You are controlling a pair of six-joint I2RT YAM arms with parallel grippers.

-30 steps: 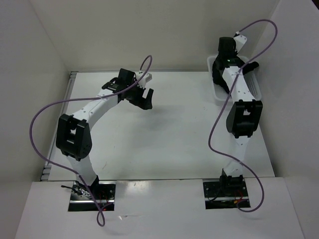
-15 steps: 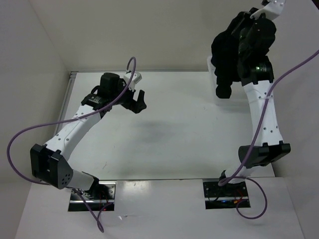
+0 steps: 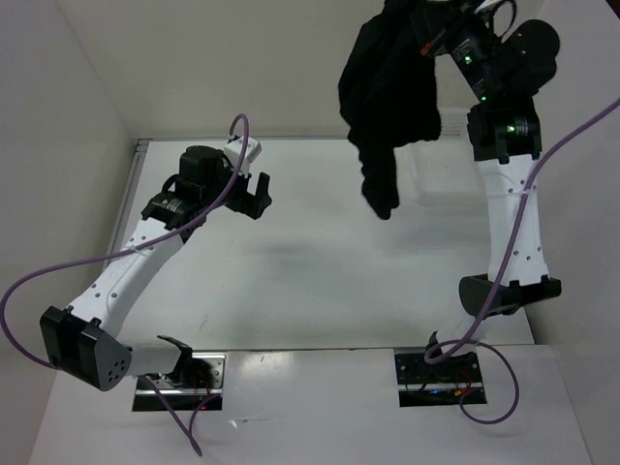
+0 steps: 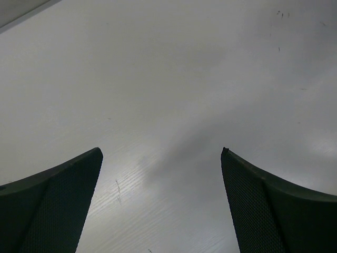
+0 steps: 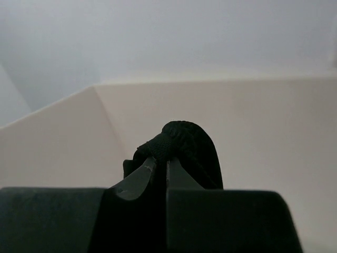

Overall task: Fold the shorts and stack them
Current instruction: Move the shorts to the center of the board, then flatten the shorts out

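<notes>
The black shorts (image 3: pixel 387 97) hang in the air, high over the far right of the table, bunched and drooping to a point. My right gripper (image 3: pixel 412 15) is shut on their top edge, near the top of the top view. In the right wrist view the fingers pinch a black fabric fold (image 5: pixel 181 145). My left gripper (image 3: pixel 254 197) is open and empty, well above the left middle of the table. In the left wrist view its two fingers (image 4: pixel 58 205) stand wide apart over bare tabletop.
A white lattice basket (image 3: pixel 450 179) stands at the far right of the white table (image 3: pixel 320 281), partly hidden by the shorts and the right arm. Walls close in the left, back and right sides.
My right arm has lifted the shorts up out of the basket and swung them left and higher. My left arm has drawn back and risen, its gripper moving a little left and nearer.
</notes>
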